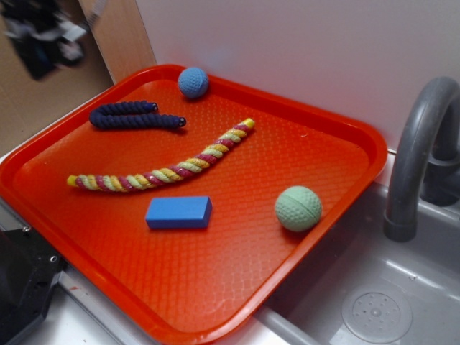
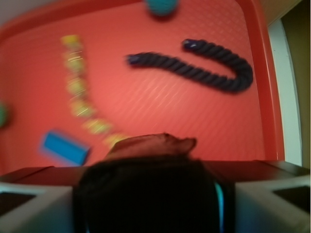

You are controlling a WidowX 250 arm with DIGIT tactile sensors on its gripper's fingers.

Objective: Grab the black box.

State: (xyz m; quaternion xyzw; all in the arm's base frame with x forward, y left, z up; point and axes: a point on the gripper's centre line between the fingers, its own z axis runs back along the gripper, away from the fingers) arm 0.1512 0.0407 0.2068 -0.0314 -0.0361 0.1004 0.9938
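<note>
Lift-and-hold stage, by my reading: the black box (image 2: 150, 204) is nowhere on the red tray (image 1: 215, 295) in the exterior view. The wrist view instead shows a dark mass filling the gap between the two grey fingers (image 2: 34, 208). That view is badly blurred, so take this with care, but the gripper (image 2: 153, 191) looks clamped on the box.

Down on the tray lie the blue block (image 1: 179, 213), the green ball (image 1: 298, 208), the striped rope (image 1: 162, 171), the navy rope (image 1: 133, 116) and the blue ball (image 1: 192, 82), all apart from one another and none of them in the grip.

Pose now: the arm (image 1: 43, 32) is a smeared dark shape high at the far left corner, well above the tray, with the wrist camera looking straight down over the ropes. What's next, I'd judge, is simply a firm squeeze and a steady carry, because a plain smooth block could slide out of those pads if the wrist jerks.
</note>
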